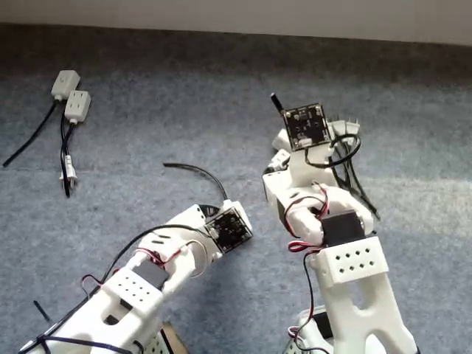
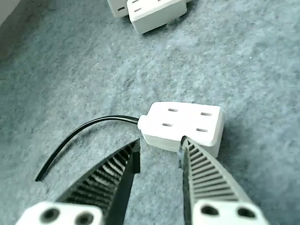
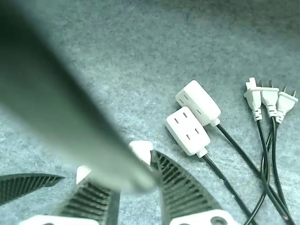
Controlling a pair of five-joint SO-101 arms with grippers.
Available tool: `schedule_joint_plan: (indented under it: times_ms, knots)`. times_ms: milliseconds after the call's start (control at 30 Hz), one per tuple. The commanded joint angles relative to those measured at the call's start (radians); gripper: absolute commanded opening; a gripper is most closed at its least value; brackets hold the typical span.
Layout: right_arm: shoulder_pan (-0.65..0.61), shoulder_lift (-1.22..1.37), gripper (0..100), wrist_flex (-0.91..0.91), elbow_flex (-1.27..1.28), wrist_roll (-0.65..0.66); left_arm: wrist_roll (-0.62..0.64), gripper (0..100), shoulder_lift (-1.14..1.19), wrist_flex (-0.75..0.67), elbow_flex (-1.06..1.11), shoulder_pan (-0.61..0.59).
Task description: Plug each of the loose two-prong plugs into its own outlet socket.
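Over grey carpet [image 1: 147, 133], the left gripper [image 2: 159, 143] stands open, one fingertip [image 2: 183, 141] at the near edge of a white outlet socket [image 2: 185, 119] trailing a black cord [image 2: 79, 133]. Beyond the right gripper [image 3: 136, 164], whose state cannot be told, lie a pair of sockets [image 3: 197, 103] and three two-prong plugs [image 3: 269, 96].

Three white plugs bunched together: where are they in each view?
High view: plugs just right of the right arm's camera board.
Left wrist view: not in it.
Right wrist view: plugs beside the socket pair.
Shared landmark: their black cords, in high and right wrist views.
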Motion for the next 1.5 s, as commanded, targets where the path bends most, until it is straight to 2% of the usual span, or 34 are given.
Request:
schedule_joint_plan:
  times_ms: [0,67,200,467,667,767,833,933,1000,1100,1233,1333,1467]
  knots:
    - [0.033,-0.025,0.8,-0.021,-0.007,-0.006,-0.008,17,-0.001,-0.018,-0.01,0.127]
    - [0.054,-0.025,0.8,-0.021,-0.007,-0.006,-0.008,17,0.001,-0.018,-0.004,0.168]
    - [0.081,-0.025,0.8,-0.021,-0.007,-0.006,-0.008,17,0.001,-0.017,-0.004,0.165]
    - [0.081,-0.025,0.8,-0.021,-0.007,-0.006,-0.008,17,-0.008,-0.021,-0.127,-0.097]
    - [0.081,-0.025,0.8,-0.021,-0.007,-0.006,-0.009,17,-0.001,-0.021,-0.278,-0.205]
    - [0.081,-0.025,0.8,-0.021,-0.005,-0.006,-0.014,17,0.015,-0.021,-0.332,-0.208]
    - [0.081,-0.025,0.8,-0.019,-0.005,-0.006,-0.014,17,0.085,-0.021,-0.371,-0.197]
    - [0.082,-0.025,0.8,-0.018,-0.005,-0.006,-0.008,17,0.314,-0.011,-0.496,-0.194]
    - [0.082,-0.025,0.8,-0.016,-0.005,-0.006,0.04,17,0.476,0.084,-0.608,-0.208]
    - [0.082,-0.025,0.8,-0.016,-0.005,-0.006,0.181,17,0.648,0.377,-0.831,-0.211]
    - [0.082,-0.025,0.8,-0.019,0.002,-0.006,0.201,17,0.736,0.758,-1.084,-0.143]
    - [0.082,-0.025,0.8,-0.03,0.019,-0.005,0.204,17,0.733,0.901,-1.178,-0.085]
    - [0.082,-0.025,0.8,-0.038,0.021,-0.003,0.259,17,0.7,0.99,-1.216,-0.019]
